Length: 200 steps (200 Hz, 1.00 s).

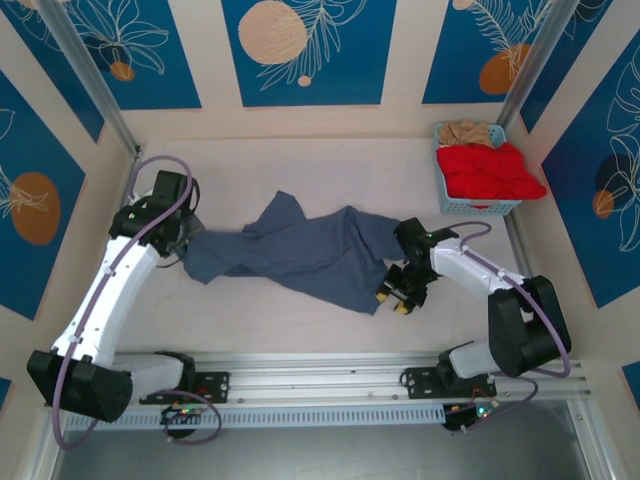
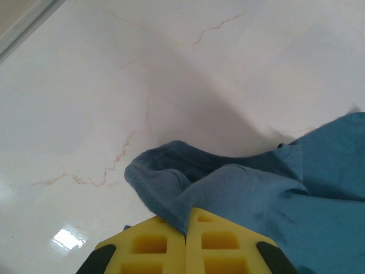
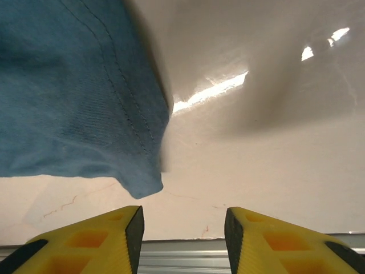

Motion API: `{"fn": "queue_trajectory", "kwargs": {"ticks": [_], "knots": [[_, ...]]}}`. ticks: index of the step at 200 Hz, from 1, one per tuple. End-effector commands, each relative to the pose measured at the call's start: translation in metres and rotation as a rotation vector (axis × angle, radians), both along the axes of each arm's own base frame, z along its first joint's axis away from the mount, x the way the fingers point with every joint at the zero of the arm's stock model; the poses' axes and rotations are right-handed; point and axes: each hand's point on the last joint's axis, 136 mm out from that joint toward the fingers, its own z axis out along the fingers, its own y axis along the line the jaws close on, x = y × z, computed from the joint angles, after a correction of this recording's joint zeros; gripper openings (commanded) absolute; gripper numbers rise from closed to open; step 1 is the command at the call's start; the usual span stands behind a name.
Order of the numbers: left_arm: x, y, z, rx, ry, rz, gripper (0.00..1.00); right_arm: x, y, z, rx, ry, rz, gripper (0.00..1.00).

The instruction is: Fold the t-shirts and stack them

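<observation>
Marbled table (image 1: 250,325) holds blue t-shirt (image 1: 300,252), clamped in left end effector (image 2: 185,221).

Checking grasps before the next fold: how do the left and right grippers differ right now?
The left gripper is shut, pinching an edge of the slate-blue t-shirt; the right gripper is open with nothing between its fingers. The left gripper is at the shirt's left end, the right gripper by its near right corner. Both have yellow fingers, but only the right one sits low over the table.
</observation>
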Motion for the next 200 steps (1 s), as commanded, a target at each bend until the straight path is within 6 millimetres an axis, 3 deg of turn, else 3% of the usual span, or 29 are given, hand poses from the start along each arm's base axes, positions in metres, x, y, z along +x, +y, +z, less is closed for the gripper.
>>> {"fn": "queue_trajectory", "kwargs": {"ticks": [1, 33, 53, 68, 78, 99, 125, 146, 172, 200], "knots": [[-0.011, 0.005, -0.005, 0.011, 0.029, -0.002, 0.00, 0.013, 0.019, -0.006, 0.047, -0.022, 0.007, 0.45], [-0.010, 0.001, -0.009, -0.013, 0.030, -0.010, 0.00, 0.030, 0.028, -0.020, 0.055, -0.022, 0.011, 0.40], [-0.005, -0.005, -0.009, -0.041, 0.015, -0.025, 0.00, 0.033, 0.034, -0.029, 0.051, 0.009, 0.031, 0.19], [0.004, -0.011, -0.004, -0.070, -0.010, -0.030, 0.00, 0.047, 0.035, -0.016, 0.047, -0.032, 0.034, 0.00], [0.012, -0.015, 0.005, -0.095, -0.034, -0.031, 0.00, 0.062, 0.034, 0.006, 0.040, -0.106, 0.039, 0.00], [0.039, -0.021, 0.032, -0.161, -0.108, -0.021, 0.00, 0.106, 0.029, 0.074, 0.034, -0.307, 0.038, 0.00], [0.074, -0.020, 0.079, -0.223, -0.215, 0.005, 0.00, 0.157, 0.015, 0.164, 0.070, -0.530, -0.010, 0.00], [0.097, -0.014, 0.131, -0.255, -0.343, 0.014, 0.00, 0.189, 0.003, 0.233, 0.127, -0.697, -0.055, 0.00], [0.109, 0.000, 0.188, -0.276, -0.488, 0.030, 0.00, 0.212, -0.013, 0.303, 0.174, -0.856, -0.095, 0.00], [0.098, 0.012, 0.236, -0.286, -0.626, 0.041, 0.00, 0.212, -0.029, 0.364, 0.232, -0.999, -0.140, 0.00]]}}
